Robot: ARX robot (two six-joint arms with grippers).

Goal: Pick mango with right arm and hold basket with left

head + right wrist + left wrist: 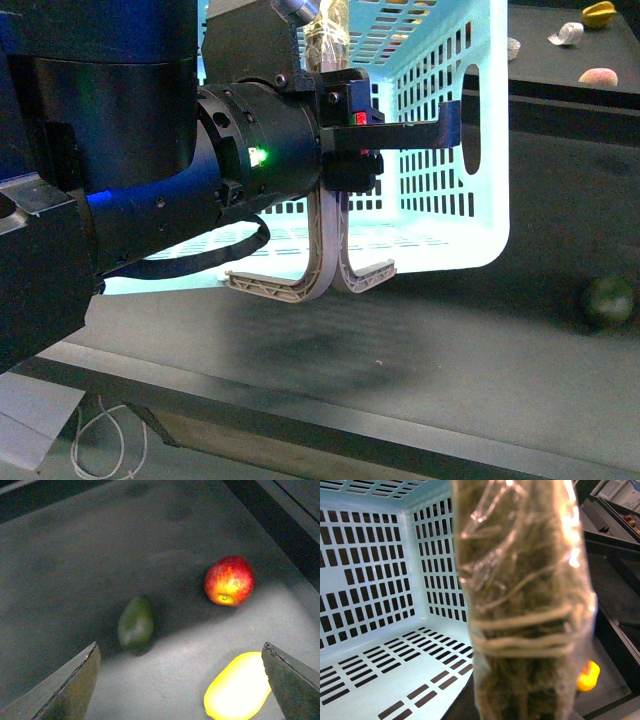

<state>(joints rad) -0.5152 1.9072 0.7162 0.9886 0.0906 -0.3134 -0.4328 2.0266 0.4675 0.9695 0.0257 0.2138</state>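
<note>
The right pincer (180, 647) stands wide open and holds nothing, its two dark fingers (70, 685) spread above the dark grey worktop (75, 555). Between them, closer to one finger than the other, the smooth oblong yellow mango (239, 687) lies flat on the worktop, untouched. Beyond it sit a round red-and-yellow apple (229, 580) and a dark green egg-shaped fruit (135, 622), apart from each other and from the mango. The left pincer (445, 128) sits on the bulky black and blue left arm (180, 170) with its small green light (260, 156). It grips the raised handles of the large light turquoise slotted plastic basket (495, 200), by the wall with the oval hand slot. The basket's open mouth faces the front camera, and its two grey-brown hoop handles (322, 255) rise from its rim to the pincer. In the left wrist view a blurred, clear-wrapped brownish bundle (520, 605) fills the middle, with the basket's inside behind it.
</note>
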